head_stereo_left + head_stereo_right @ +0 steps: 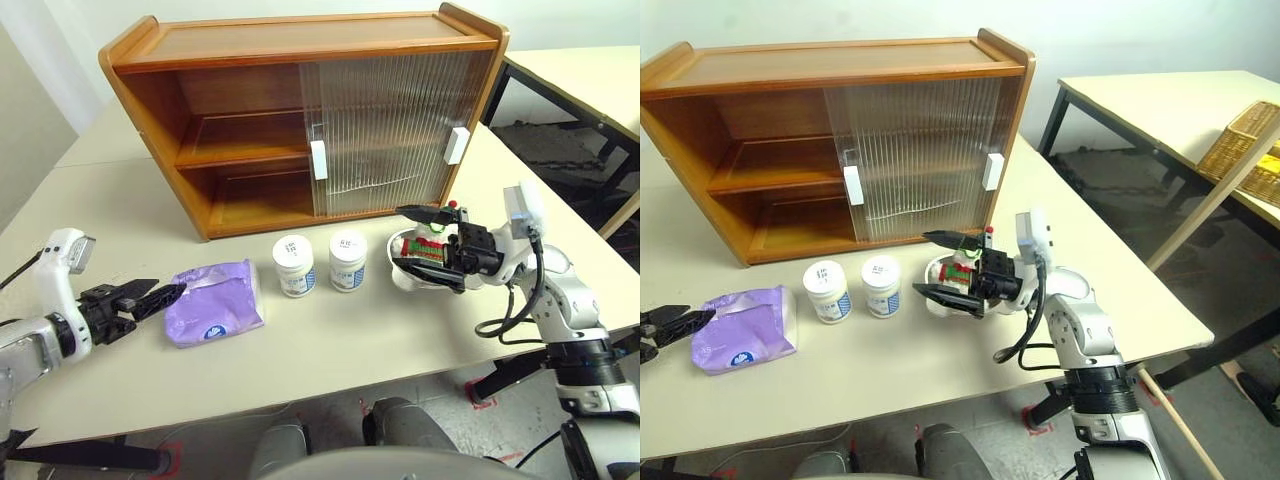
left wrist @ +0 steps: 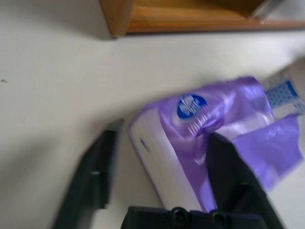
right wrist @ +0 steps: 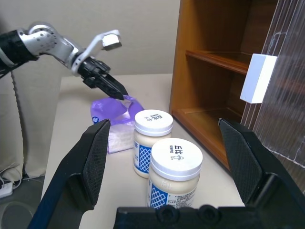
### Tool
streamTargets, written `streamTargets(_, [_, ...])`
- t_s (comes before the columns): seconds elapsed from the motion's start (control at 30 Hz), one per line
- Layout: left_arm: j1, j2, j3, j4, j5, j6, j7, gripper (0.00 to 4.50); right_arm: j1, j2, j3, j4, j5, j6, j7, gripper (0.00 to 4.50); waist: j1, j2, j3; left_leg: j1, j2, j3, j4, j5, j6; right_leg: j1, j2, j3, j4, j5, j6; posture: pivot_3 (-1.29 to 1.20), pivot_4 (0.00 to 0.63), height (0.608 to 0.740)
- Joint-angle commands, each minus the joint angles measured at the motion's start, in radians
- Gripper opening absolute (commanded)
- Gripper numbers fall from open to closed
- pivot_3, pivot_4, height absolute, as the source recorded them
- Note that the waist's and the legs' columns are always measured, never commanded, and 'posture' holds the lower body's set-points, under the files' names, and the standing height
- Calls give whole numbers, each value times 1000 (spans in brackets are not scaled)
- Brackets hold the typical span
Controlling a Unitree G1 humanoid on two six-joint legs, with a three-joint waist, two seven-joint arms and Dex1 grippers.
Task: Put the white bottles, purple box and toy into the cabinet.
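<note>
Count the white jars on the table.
2. Both stand upright side by side in front of the cabinet: left jar beside the purple pack, right jar near the plush toy. More may be hidden behind the ribbed doors.

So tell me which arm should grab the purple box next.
Left. The left gripper sits at the purple box, one finger already over its wrapper. The right gripper stands open above the toy, beyond both bottles.
</note>
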Motion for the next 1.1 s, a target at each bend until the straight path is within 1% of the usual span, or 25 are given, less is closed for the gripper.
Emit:
streamTargets(0.03, [1,-21,-57,38,3,20,2,1860,-5,-2,4,1,-10,-6,0,4500,-1,0,0,0,0,1,0,0,0,0,0,0,0,0,0,-156,0,740])
streamTargets(0.2, [0,-39,-63,69,13,-9,8,119,-4,-3,1,1,-13,-10,-3,4500,-1,0,0,0,0,2,-1,0,0,-1,0,0,0,0,0,-163,0,740])
streamTargets(0.23, [3,-37,-58,69,13,-13,6,18,-3,-3,0,0,-14,-11,-3,4500,-1,-1,0,0,-1,2,-1,0,-1,-1,0,0,0,0,0,-163,0,740])
streamTargets(0.37, [-12,-23,12,60,-22,-27,-8,18,-1,-4,0,1,-18,-16,-4,4500,-1,-1,-1,0,-1,2,-1,1,-2,0,1,0,0,0,0,-163,0,740])
streamTargets(0.5, [-109,-26,151,36,-133,-9,17,18,-9,-10,-4,12,-17,-20,4,4500,1,-3,-1,0,-3,1,-1,2,-3,0,2,0,0,1,-1,-159,0,740])
streamTargets(0.6, [-181,-38,230,10,-227,16,52,18,-14,-15,-9,23,-14,-24,12,4500,2,-2,-1,1,-3,1,-1,2,-4,0,2,0,0,1,-1,-154,0,740])
streamTargets(0.7, [-254,-46,281,-21,-325,57,126,18,-12,-18,-8,24,-12,-26,17,4500,4,-2,-1,1,-5,1,-1,3,-4,1,2,0,0,1,-1,-149,0,740])
streamTargets(0.8, [-328,-78,288,-57,-427,80,221,18,-10,-19,-5,23,-12,-27,21,4500,7,-2,-1,1,-5,1,-1,4,-6,1,2,0,0,1,0,-143,0,740])
streamTargets(0.87, [-386,-110,272,-73,-479,78,303,18,-12,-21,-4,24,-13,-27,25,4500,10,-2,-1,2,-5,1,-1,5,-7,2,1,0,0,2,0,-141,0,740])
streamTargets(0.97, [-453,-149,230,-81,-476,51,421,18,-18,-28,-2,29,-19,-30,33,4500,15,-2,-1,4,-6,1,0,6,-8,4,2,0,0,3,2,-145,0,740])
streamTargets(1.03, [-514,-185,224,-69,-478,14,518,18,-23,-31,-2,31,-22,-31,35,4500,15,-3,0,8,-6,2,0,7,-7,8,2,1,0,3,3,-148,0,740])
streamTargets(1.1, [-571,-212,222,-52,-480,-19,594,18,-26,-31,-3,30,-20,-29,32,4500,16,-7,3,15,-6,2,0,7,-7,15,2,0,0,2,6,-146,0,740])
